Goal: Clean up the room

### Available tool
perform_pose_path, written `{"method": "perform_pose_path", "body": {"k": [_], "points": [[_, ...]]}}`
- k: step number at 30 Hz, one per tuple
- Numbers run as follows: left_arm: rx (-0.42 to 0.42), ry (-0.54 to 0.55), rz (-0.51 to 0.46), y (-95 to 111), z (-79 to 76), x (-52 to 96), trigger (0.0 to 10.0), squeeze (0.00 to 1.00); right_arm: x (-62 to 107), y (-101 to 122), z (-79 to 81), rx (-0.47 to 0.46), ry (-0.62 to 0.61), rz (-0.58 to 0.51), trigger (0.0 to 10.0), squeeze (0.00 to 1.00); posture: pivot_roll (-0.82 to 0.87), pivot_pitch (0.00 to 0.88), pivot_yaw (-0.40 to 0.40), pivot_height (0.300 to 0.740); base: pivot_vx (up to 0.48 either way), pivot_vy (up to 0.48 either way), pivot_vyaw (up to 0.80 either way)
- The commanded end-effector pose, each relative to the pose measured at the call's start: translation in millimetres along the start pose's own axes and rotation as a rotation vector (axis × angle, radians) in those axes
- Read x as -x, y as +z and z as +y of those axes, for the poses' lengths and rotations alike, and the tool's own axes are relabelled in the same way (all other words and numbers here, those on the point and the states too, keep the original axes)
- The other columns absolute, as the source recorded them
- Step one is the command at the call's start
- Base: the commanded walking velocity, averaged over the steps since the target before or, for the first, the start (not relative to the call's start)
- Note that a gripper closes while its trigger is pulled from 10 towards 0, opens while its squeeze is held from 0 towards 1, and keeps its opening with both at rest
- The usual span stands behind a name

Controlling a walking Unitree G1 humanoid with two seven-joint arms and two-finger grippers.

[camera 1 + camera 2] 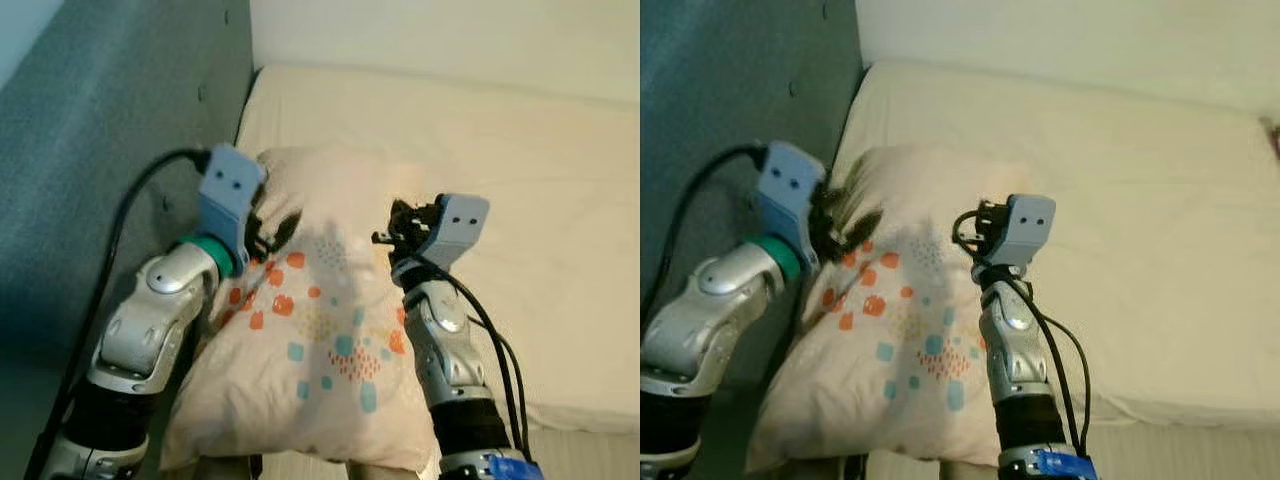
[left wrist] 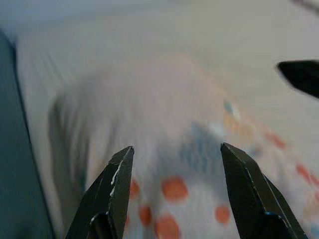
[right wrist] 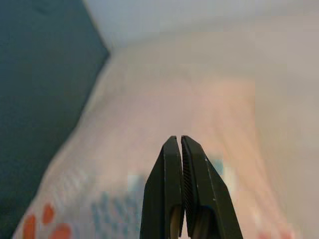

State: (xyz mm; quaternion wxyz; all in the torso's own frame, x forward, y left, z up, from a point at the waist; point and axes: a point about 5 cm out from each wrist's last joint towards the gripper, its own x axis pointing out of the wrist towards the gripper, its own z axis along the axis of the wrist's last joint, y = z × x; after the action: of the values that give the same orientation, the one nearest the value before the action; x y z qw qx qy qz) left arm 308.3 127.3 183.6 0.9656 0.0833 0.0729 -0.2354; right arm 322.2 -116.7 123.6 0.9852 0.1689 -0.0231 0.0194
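Left eye view runs from a teal headboard (image 1: 90, 130) at nine o'clock across a cream mattress (image 1: 520, 180). Toward six o'clock, a pale pillow (image 1: 320, 340) with orange and blue spots lies on the mattress against the headboard. At its ten o'clock edge, the left gripper (image 2: 174, 164) has its fingers spread apart. At three o'clock, the right gripper (image 3: 180, 149) has its fingers pressed together, gripping nothing.

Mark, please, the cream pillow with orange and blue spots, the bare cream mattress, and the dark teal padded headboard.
cream pillow with orange and blue spots (image 1: 320, 340), left eye view, on its spotted middle.
bare cream mattress (image 1: 540, 200), left eye view, on its open top surface.
dark teal padded headboard (image 1: 100, 140), left eye view, on its fabric face.
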Motion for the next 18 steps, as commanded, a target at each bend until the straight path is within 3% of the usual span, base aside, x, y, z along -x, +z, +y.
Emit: {"method": "perform_pose_path", "body": {"k": [1,4,8,14,15,18], "points": [[0.036,0.019,0.083,-15,3.2,-1.7,10.0,0.0,8.7,-24,-11.6,-0.059,-0.065,0.116,10.0,0.0,-0.04,0.151,0.014,0.74,0.0,0.0,0.0],[0.081,0.053,0.172,-30,9.7,-5.2,10.0,0.0,15.3,-39,-17.5,-0.107,-0.101,0.184,10.0,0.0,-0.04,0.151,0.017,0.74,0.0,0.0,0.0],[0.11,0.069,0.241,-44,11.6,-4.5,10.0,0.0,19.5,-44,-17.7,-0.104,-0.08,0.201,10.0,0.0,-0.04,0.152,0.022,0.74,0.0,0.0,0.0],[0.185,0.065,0.351,-68,17.4,6.0,10.0,0.0,32.4,-61,-2.8,-0.087,0.076,0.326,10.0,0.0,-0.04,0.158,0.023,0.74,0.0,0.0,0.0],[0.176,0.049,0.392,-76,19.1,11.8,10.0,0.26,38.0,-68,-0.6,-0.082,0.079,0.363,10.0,0.0,-0.04,0.163,0.02,0.74,0.0,0.0,0.0],[0.154,0.035,0.453,-88,21.6,20.8,10.0,0.18,46.8,-80,-0.6,-0.086,0.062,0.415,10.0,0.0,-0.03,0.166,0.02,0.74,0.0,0.0,0.0]]}}
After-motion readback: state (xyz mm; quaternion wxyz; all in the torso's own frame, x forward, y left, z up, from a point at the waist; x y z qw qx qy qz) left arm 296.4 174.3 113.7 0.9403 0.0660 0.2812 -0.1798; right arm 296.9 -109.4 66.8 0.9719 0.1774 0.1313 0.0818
